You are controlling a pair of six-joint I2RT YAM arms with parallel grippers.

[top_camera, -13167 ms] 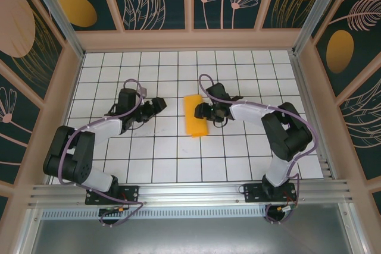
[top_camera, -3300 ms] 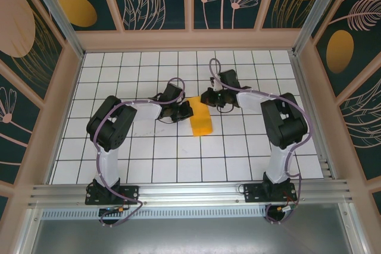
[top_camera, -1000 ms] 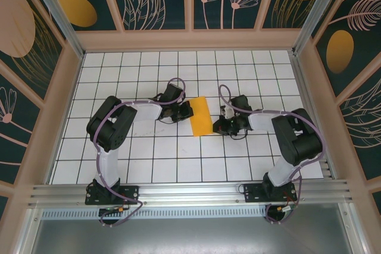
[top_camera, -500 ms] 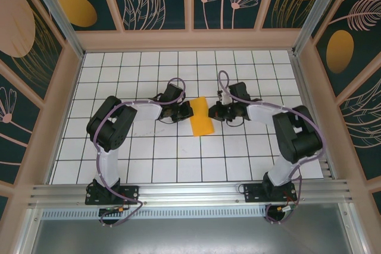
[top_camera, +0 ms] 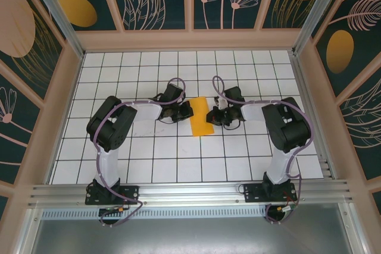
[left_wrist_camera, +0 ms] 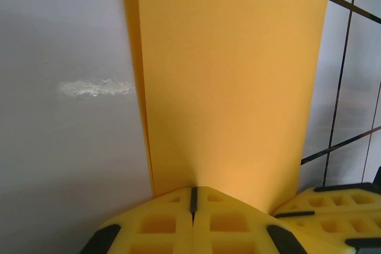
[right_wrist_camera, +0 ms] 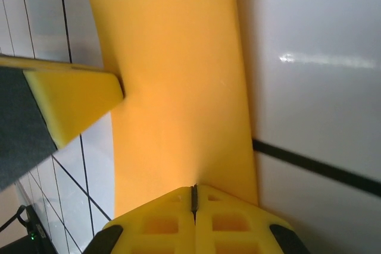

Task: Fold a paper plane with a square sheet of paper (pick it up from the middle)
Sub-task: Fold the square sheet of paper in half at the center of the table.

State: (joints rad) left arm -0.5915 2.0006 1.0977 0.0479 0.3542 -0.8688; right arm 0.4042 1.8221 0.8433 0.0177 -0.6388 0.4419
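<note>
The square sheet of paper [top_camera: 201,118] lies folded into a narrow orange-yellow strip on the white grid table, mid-centre. My left gripper [top_camera: 188,111] is shut, its tips resting on the strip's left edge. My right gripper [top_camera: 211,116] is shut too, tips on the strip's right edge. In the left wrist view the paper [left_wrist_camera: 226,81] stretches away from my shut left gripper [left_wrist_camera: 193,190], a lower layer showing along its left side. In the right wrist view the paper [right_wrist_camera: 172,87] runs ahead of my shut right gripper [right_wrist_camera: 193,188], and a left finger [right_wrist_camera: 71,96] touches its far edge.
The white grid table [top_camera: 149,159] is boxed in by wooden-framed floral walls [top_camera: 36,87] at left, back and right. An aluminium rail [top_camera: 190,191] runs along the near edge at the arm bases. Open grid lies in front of and behind the strip.
My right gripper swung from the lower right of the strip, up past its right side, and is now on its right edge. The left arm has moved in to the strip's left edge, and the paper has barely moved.
</note>
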